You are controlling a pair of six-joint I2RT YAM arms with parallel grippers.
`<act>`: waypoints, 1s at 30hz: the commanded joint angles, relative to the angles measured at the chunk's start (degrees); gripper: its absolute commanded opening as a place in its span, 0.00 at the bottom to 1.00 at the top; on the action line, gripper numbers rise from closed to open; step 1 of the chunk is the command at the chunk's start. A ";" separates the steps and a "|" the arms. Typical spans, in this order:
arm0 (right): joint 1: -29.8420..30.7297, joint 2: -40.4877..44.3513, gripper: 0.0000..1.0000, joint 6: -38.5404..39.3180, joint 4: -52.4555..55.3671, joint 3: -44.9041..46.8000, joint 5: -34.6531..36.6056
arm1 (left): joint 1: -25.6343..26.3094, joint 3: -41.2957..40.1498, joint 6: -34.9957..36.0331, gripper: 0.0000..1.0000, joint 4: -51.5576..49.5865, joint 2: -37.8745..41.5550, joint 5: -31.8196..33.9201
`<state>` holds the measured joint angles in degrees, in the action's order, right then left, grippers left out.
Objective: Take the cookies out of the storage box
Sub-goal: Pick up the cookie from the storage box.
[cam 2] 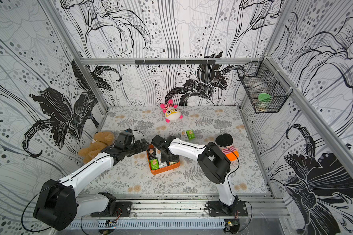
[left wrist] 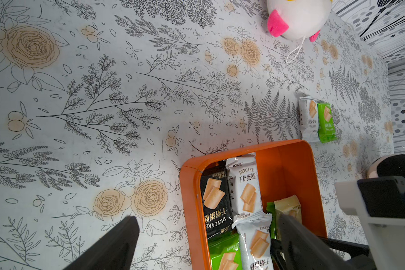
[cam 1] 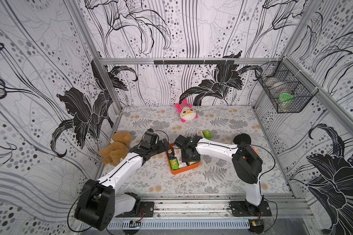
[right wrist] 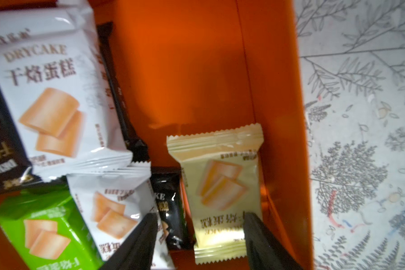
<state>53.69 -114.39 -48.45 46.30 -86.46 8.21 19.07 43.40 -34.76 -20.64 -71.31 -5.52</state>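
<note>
The orange storage box (cam 1: 183, 172) (cam 2: 165, 169) sits mid-table and holds several cookies in green (cam 1: 174, 163), white (left wrist: 243, 187), black (left wrist: 214, 198) and pale yellow (right wrist: 222, 187) wrappers. A white packet (cam 1: 200, 133) and a green packet (cam 1: 207, 134) lie together on the table behind the box. My right gripper (right wrist: 200, 224) (cam 1: 189, 156) reaches down into the box, open, its fingers astride the pale yellow packet and a black one (right wrist: 171, 210) beside it. At the box's left wall, my left gripper (left wrist: 207, 236) (cam 1: 164, 145) is wide open, one finger over the table and one over the box.
A brown teddy (cam 1: 116, 147) lies by the left wall next to my left arm. A pink-and-white plush (cam 1: 186, 112) rests at the back. Behind my right elbow sits another plush with a black round head (cam 1: 242, 139). A black wire basket (cam 1: 285, 89) hangs on the right wall.
</note>
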 commanded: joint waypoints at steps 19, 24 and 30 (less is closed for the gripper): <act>-1.73 -0.06 0.66 1.08 3.26 -2.64 2.72 | -0.26 0.63 -1.06 0.97 1.22 -1.16 0.03; -2.45 -0.04 0.67 1.42 1.88 -1.12 1.31 | -0.22 0.99 -1.14 0.97 0.88 -1.21 0.06; -2.71 -1.18 0.66 1.75 1.03 -0.72 0.57 | -0.26 0.90 -1.18 0.97 0.28 -0.82 0.33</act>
<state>51.29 -114.41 -47.29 47.24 -87.94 9.02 19.07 43.27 -35.62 -20.60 -72.34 -5.54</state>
